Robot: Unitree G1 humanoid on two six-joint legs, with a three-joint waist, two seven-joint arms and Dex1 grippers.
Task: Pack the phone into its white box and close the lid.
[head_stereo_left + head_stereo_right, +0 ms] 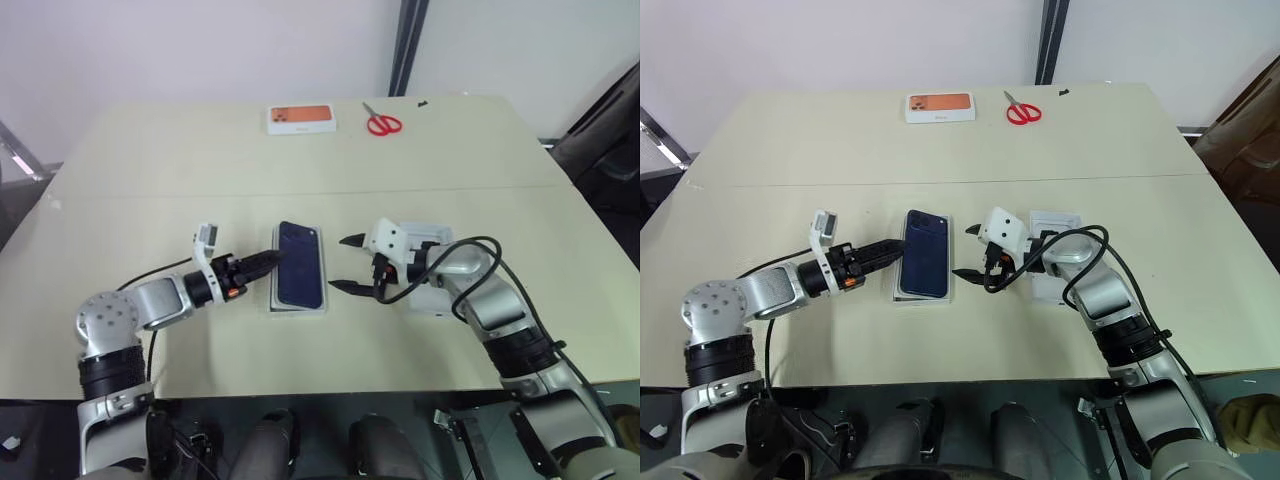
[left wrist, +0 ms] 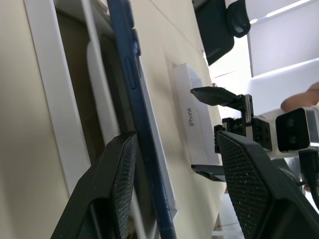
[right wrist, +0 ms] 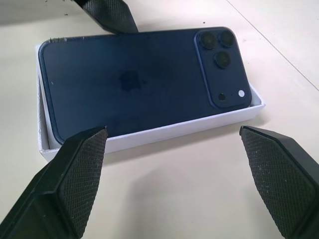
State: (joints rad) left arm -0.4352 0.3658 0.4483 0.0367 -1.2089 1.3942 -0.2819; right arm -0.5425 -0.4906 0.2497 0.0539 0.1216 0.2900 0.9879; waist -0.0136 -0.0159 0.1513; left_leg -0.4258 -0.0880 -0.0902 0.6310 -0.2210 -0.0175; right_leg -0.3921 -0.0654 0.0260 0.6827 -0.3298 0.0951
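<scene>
Phone [image 3: 144,79] is lying camera side up on the white box [image 3: 164,130], but it is not sitting flat: from the left wrist view one long edge is riding above the rim while the other dips toward the tray floor. Box is resting on the table [image 1: 330,170], between the two arms.

Risks, as I judge them:
- Phone is looking tilted across the rim. If the lid [image 1: 1055,222] goes on now, it will likely rock or jam on the raised edge.
- A sideways nudge from either finger could skate the light box across the table instead of seating the phone.
- Left fingertips are sitting right at the phone's edge; pulling away at an angle could drag that edge back up.

Left gripper [image 1: 268,260] is pointing in at the box's left side, its tips at the phone's near edge. Fingers are standing partly apart with the phone's edge passing between them, clamping nothing as far as I can tell (contact on the inner pad is hard to call).

Right gripper [image 1: 350,264] is hovering just beside the box's right side, spread wide and empty, phone squarely ahead of it. Lid is lying on the table behind this arm.
</scene>
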